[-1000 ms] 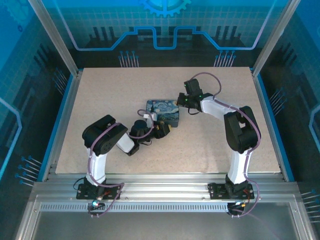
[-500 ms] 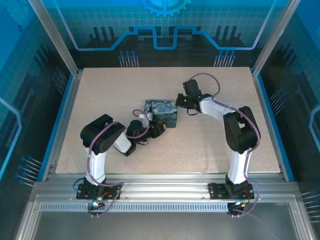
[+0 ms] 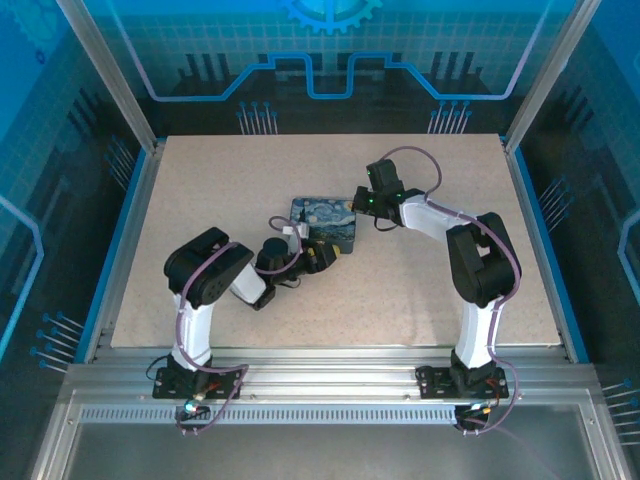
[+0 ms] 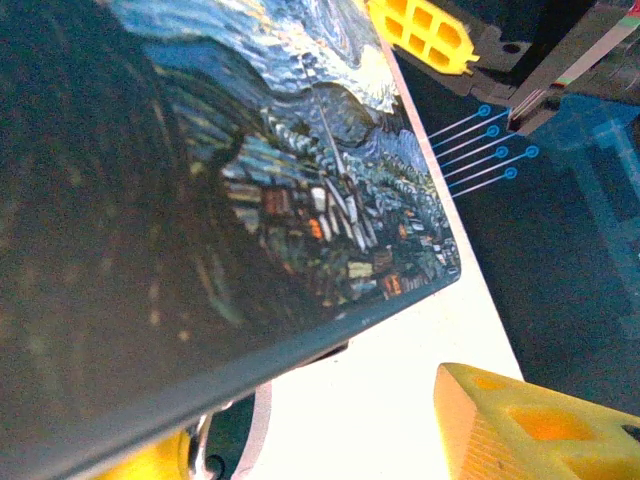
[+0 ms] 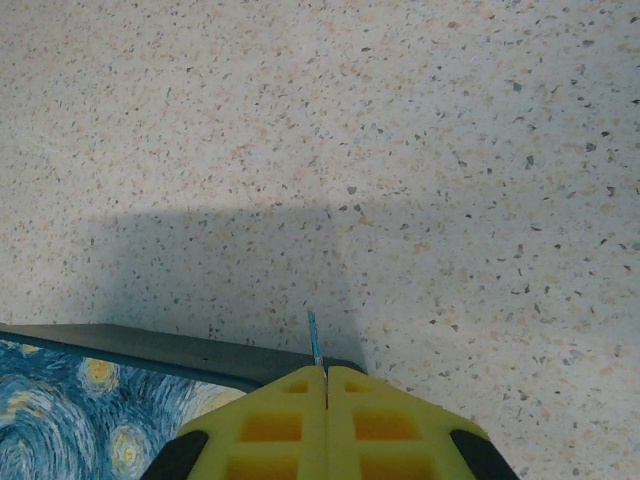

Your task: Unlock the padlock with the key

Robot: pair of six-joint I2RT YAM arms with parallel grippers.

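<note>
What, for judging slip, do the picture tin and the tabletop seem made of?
Tin: probably thin metal, with a smooth printed lid and dark sides; the painting shows a soft sheen. Tabletop: matte, speckled stone-look composite or laminate, no glare; which one is unclear.

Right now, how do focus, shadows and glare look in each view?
Left wrist: the tin is too close, its left part dark and blurred, the village end sharper. Right wrist: sharp speckled table, a broad soft shadow across it, the key crisp. Top external: even light, reflections on the blue walls.
</note>
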